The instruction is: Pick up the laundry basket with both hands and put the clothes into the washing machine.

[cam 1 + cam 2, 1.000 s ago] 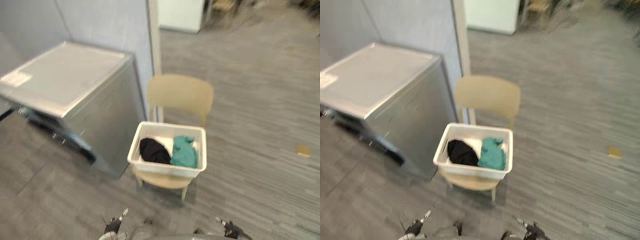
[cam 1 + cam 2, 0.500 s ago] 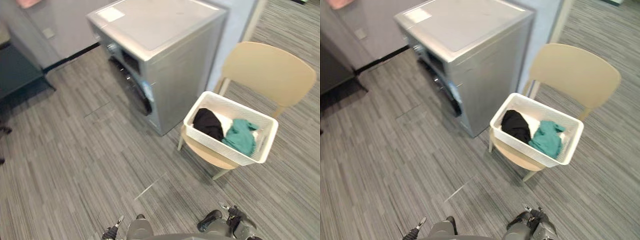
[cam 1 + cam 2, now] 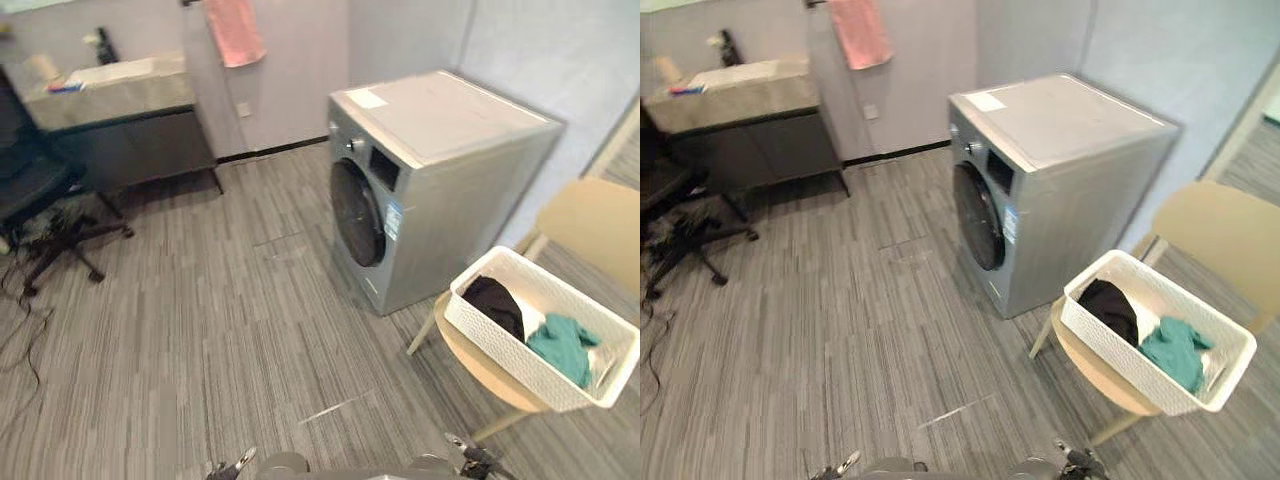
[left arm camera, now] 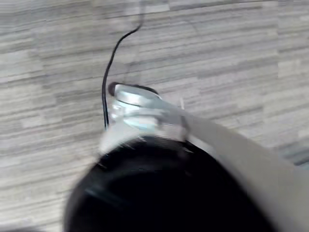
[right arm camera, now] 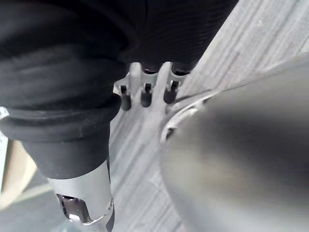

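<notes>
Laundry basket [image 3: 500,348] sat on the beige chair [image 3: 590,215] just beside the washing machine [image 3: 440,170], with black and teal clothes [image 3: 492,303] inside and both hands low and well apart from it. Right hand [image 5: 145,94] fingers hung loose on nothing; left hand [image 3: 232,466] was too blurred to tell if its fingers were open or closed. My read: square up on the basket first, then take opposite rims evenly and lift level, clear of the chair back.
</notes>
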`<state>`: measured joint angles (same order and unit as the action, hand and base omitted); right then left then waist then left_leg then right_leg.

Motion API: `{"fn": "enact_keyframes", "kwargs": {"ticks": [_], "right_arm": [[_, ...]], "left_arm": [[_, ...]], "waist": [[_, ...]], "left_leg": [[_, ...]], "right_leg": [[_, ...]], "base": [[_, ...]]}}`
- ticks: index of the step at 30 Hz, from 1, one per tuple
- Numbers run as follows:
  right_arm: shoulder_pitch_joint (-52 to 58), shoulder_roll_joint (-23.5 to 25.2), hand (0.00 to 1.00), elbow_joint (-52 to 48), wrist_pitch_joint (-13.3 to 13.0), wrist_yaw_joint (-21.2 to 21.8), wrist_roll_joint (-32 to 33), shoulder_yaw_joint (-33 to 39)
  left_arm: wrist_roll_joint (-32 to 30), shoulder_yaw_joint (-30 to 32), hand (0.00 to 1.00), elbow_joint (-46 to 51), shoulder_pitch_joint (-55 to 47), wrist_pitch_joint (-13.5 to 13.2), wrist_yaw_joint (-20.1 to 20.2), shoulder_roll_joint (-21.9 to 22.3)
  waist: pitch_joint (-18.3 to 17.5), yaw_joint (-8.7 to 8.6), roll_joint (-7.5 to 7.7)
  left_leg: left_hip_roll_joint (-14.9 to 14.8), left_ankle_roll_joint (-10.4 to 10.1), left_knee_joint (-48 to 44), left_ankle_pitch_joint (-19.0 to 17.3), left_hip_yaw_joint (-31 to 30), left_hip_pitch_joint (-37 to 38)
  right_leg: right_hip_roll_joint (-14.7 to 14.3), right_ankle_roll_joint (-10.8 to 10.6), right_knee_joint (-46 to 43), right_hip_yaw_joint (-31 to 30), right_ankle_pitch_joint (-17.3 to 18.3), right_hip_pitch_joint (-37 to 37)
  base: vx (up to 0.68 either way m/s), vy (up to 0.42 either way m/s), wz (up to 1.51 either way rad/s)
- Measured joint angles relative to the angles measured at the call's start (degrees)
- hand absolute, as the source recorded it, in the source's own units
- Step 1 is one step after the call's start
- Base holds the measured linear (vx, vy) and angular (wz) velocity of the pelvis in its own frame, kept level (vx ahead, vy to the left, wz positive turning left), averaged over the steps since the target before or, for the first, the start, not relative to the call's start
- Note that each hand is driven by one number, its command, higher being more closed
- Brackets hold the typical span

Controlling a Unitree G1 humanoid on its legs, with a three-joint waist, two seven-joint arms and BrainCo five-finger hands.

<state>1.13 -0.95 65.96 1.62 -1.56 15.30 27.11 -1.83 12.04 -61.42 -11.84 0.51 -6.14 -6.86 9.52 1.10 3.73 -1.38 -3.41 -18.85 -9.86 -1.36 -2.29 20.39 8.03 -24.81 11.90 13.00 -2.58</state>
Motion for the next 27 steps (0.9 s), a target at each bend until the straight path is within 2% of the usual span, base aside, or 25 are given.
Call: {"fn": "enact_keyframes", "kwargs": {"ticks": [1, 2, 3, 4, 6, 7, 9, 10, 11, 12, 13, 14, 15, 16, 17, 18, 19, 20, 21, 22, 23, 24, 25, 27], "right_arm": [[-0.04, 0.97, 0.0, -0.08, -0.28, -0.08, 0.28, 0.12], [0.0, 1.09, 0.0, -0.34, -0.49, -0.85, 0.45, -0.05], [0.12, 1.12, 0.0, -0.83, -0.46, -0.79, 0.51, -0.05], [0.33, 1.39, 0.0, -2.16, -0.35, 0.02, 0.83, -0.22], [0.61, 2.09, 0.0, -3.03, -0.47, 0.62, 1.13, -1.78], [1.44, 2.51, 0.0, -4.03, -0.54, 0.6, 1.57, -1.7], [2.1, 2.9, 0.0, -4.47, -0.31, 0.6, 2.34, -0.98], [2.42, 2.97, 0.0, -4.62, -0.22, 0.57, 2.39, -0.48], [3.42, 1.79, 0.0, -6.6, -0.41, 0.58, 2.55, 1.4], [3.41, 1.59, 0.0, -6.81, -0.49, 0.49, 2.54, 2.04], [3.91, 1.77, 0.0, -6.66, -0.5, 0.42, 2.69, 3.06], [4.47, 1.93, 0.0, -6.65, -0.39, 0.43, 2.73, 3.54], [4.86, 1.86, 0.0, -6.63, -0.41, 0.44, 2.72, 3.84], [5.09, 1.85, 0.0, -6.63, -0.57, 0.45, 2.72, 4.05], [4.88, 1.69, 0.0, -6.59, -0.6, 0.44, 2.78, 3.97], [4.98, 1.6, 0.0, -6.57, -0.6, 0.44, 2.85, 3.9], [4.99, 1.47, 0.0, -6.49, -0.57, 0.4, 3.1, 3.67], [4.95, 1.46, 0.0, -6.49, -0.6, 0.34, 3.21, 3.24], [4.52, 1.36, 0.0, -6.47, -0.8, 0.22, 3.34, 1.92], [3.65, 1.08, 0.0, -6.36, -1.32, 0.15, 3.9, 0.92], [3.1, 0.88, 0.0, -6.01, -1.44, 0.16, 4.29, 0.77], [1.92, 0.34, 0.0, -4.3, -1.65, 0.14, 4.57, 0.08], [1.68, 0.31, 0.0, -4.18, -1.64, 0.12, 4.6, 0.04], [1.44, 0.32, 0.0, -3.46, -1.73, 0.06, 4.53, -0.14]], "left_arm": [[-0.17, -0.02, 0.0, 0.0, -0.11, 0.32, 0.06, -0.52], [-1.27, 0.24, 0.0, -0.02, -0.65, 0.85, 0.43, 0.11], [-1.76, 0.81, 0.0, -0.06, -0.76, 1.35, 0.47, 0.29], [-2.38, 1.74, 0.0, 0.03, 0.04, 1.75, 0.46, 0.85], [-3.62, 2.68, 0.0, 0.02, 1.97, 1.73, 0.86, 0.45], [-3.63, 2.76, 0.0, 0.04, 4.38, 1.67, 0.93, 0.31], [-3.47, 3.88, 0.0, 0.48, 7.23, 1.0, 1.06, 0.41], [-3.44, 4.71, 0.0, 0.88, 8.63, 0.68, 1.0, 1.27], [-3.28, 5.16, 0.0, 1.79, 9.61, 0.26, 1.01, 4.49], [-3.1, 5.79, 0.0, 2.14, 9.57, 0.19, 1.05, 5.49], [-2.88, 6.12, 0.0, 2.74, 8.99, 0.13, 1.05, 6.83], [-2.74, 5.82, 0.0, 2.74, 7.73, 0.14, 1.08, 7.7], [-2.63, 5.77, 0.0, 2.92, 7.59, 0.12, 1.08, 8.36], [-2.52, 5.64, 0.0, 4.01, 7.5, -0.02, 1.37, 8.51], [-1.84, 6.35, 0.0, 5.82, 7.08, -0.16, 1.53, 8.82], [-1.44, 6.37, 0.0, 6.2, 6.71, -0.32, 1.5, 8.88], [-1.01, 6.38, 0.0, 6.52, 6.53, -0.49, 1.52, 8.89], [-0.95, 6.42, 0.0, 6.61, 6.27, -0.68, 1.57, 8.65], [-0.98, 6.15, 0.0, 6.6, 6.34, -1.02, 1.61, 8.11], [-0.88, 5.72, 0.0, 6.34, 6.27, -1.09, 1.77, 7.72], [-0.7, 5.65, 0.0, 6.08, 6.27, -1.16, 1.8, 7.61], [1.27, 6.13, 0.0, 6.03, 6.26, -1.57, 1.77, 7.17], [2.03, 6.5, 0.0, 5.93, 6.26, -1.7, 1.68, 6.96], [3.69, 6.71, 0.0, 5.04, 6.19, -2.04, 0.92, 5.79]], "waist": [[0.14, 0.24, 0.4], [1.23, 1.63, 0.77], [1.37, 1.84, 0.74], [1.47, 1.59, 0.14], [1.45, 1.38, 0.26], [1.54, 0.79, 0.47], [0.5, -0.08, 1.0], [0.74, -0.28, 0.64], [0.1, -0.24, -3.75], [-0.2, -0.22, -4.78], [-1.4, -0.27, -5.94], [-3.65, -0.67, -5.53], [-4.37, -0.56, -6.19], [-4.64, -0.58, -6.7], [-4.73, -0.6, -7.24], [-4.65, -0.59, -7.46], [-4.36, -0.39, -7.85], [-4.39, -0.28, -7.43], [-3.85, -0.13, -6.5], [-3.8, -0.38, -6.82], [-3.72, -0.48, -6.94], [-3.47, -0.24, -6.55], [-3.25, -0.24, -6.32], [-2.95, -0.3, -5.91]], "left_leg": [[0.07, 0.46, -2.12, -0.52, -0.15, -0.82], [-0.39, 0.31, -4.29, -2.01, -0.47, -1.67], [-1.23, 0.25, -4.25, -2.13, -0.95, -1.83], [-3.85, -0.01, -3.73, -2.06, -1.42, -1.99], [-6.26, -1.63, -0.69, -1.42, -1.19, -1.34], [-5.88, -1.56, 1.64, -1.17, -1.73, -0.73], [-4.66, -1.67, 8.25, -0.67, -1.26, 2.33], [-4.78, -1.23, 4.37, -1.44, -0.71, 1.28], [-6.88, -1.1, 0.29, -2.91, -0.72, 1.79], [-8.24, -3.39, 0.69, -3.66, -0.23, 2.52], [-8.86, -3.24, 3.31, -3.95, -0.1, 4.84], [-9.9, -3.35, 4.09, -4.11, -0.09, 5.91], [-10.48, -3.73, 0.36, -4.46, -0.39, 4.55], [-11.11, -4.95, -10.23, -5.4, -0.49, 0.02], [-12.11, -9.71, -24.71, -1.49, -3.02, -6.73], [-12.38, -11.23, -27.92, 0.46, -3.31, -7.87], [-13.02, -10.93, -31.92, 3.97, -2.39, -8.82], [-13.6, -10.77, -34.31, 7.0, -1.22, -9.44], [-15.36, -8.9, -39.22, 10.35, 2.1, -10.92], [-17.0, -5.39, -41.85, 7.32, 6.4, -12.32], [-17.72, -3.98, -41.97, 5.34, 8.41, -12.93], [-19.74, -2.47, -38.28, 1.34, 12.6, -13.75], [-20.29, -2.4, -35.29, 0.81, 13.22, -13.79], [-21.37, -2.41, -21.32, 0.98, 12.53, -13.05]], "right_leg": [[0.32, -1.15, -1.19, -0.29, -0.66, -0.08], [1.11, -3.83, -4.78, 0.51, -2.86, -1.74], [1.43, -4.79, -7.43, 1.89, -4.68, -3.6], [-1.56, -8.75, -7.88, 5.24, -4.15, -5.22], [-7.31, -11.28, -0.89, 10.04, -2.63, -5.44], [-9.3, -10.67, 2.37, 9.33, -3.92, -4.97], [-8.64, -11.09, 4.15, 10.0, -3.98, -4.41], [-8.37, -11.1, 3.74, 10.51, -3.96, -4.69], [-10.78, -10.68, 2.67, 10.53, -3.72, -4.54], [-11.95, -10.3, 2.24, 10.13, -3.49, -4.44], [-13.14, -9.89, 2.92, 9.73, -3.15, -3.21], [-14.62, -9.56, 5.54, 9.8, -2.9, -2.08], [-15.65, -9.5, 6.64, 10.11, -2.92, -1.4], [-16.44, -8.89, 6.78, 10.38, -2.67, -0.93], [-17.55, -8.56, 6.58, 10.8, -2.17, 1.49], [-17.83, -8.53, 6.67, 10.67, -2.08, 2.46], [-18.33, -8.53, 7.65, 9.94, -2.07, 4.26], [-18.44, -8.47, 8.85, 9.49, -2.12, 5.65], [-18.19, -8.22, 11.25, 8.09, -2.45, 8.21], [-17.45, -8.52, 12.92, 6.58, -2.77, 9.69], [-17.0, -8.73, 13.46, 5.68, -3.11, 10.37], [-15.29, -9.63, 15.17, 3.34, -3.72, 11.64], [-14.52, -9.9, 15.49, 2.58, -3.88, 12.14], [-12.48, -10.7, 16.72, 1.48, -4.35, 13.76]], "base": [[0.03, -0.062, 0.43], [0.04, -0.054, 0.01], [0.01, -0.113, -0.14], [0.01, -0.144, -0.21], [0.0, -0.177, -0.19], [0.01, -0.216, 0.25], [0.1, -0.164, 0.41], [0.19, -0.087, 0.14], [0.18, -0.078, 0.02], [0.18, -0.109, -0.18], [0.22, -0.097, -0.11], [0.28, -0.089, -0.05], [0.33, -0.036, 0.05], [0.35, -0.068, 0.0], [0.34, -0.082, -0.05], [0.35, -0.081, -0.15], [0.25, -0.035, -0.21], [0.29, -0.029, -0.39], [0.26, 0.005, -0.54], [0.25, 0.037, -0.6], [0.31, 0.132, -0.75], [0.27, 0.154, -0.63], [0.33, 0.235, -0.68], [0.25, 0.274, -0.43]]}}
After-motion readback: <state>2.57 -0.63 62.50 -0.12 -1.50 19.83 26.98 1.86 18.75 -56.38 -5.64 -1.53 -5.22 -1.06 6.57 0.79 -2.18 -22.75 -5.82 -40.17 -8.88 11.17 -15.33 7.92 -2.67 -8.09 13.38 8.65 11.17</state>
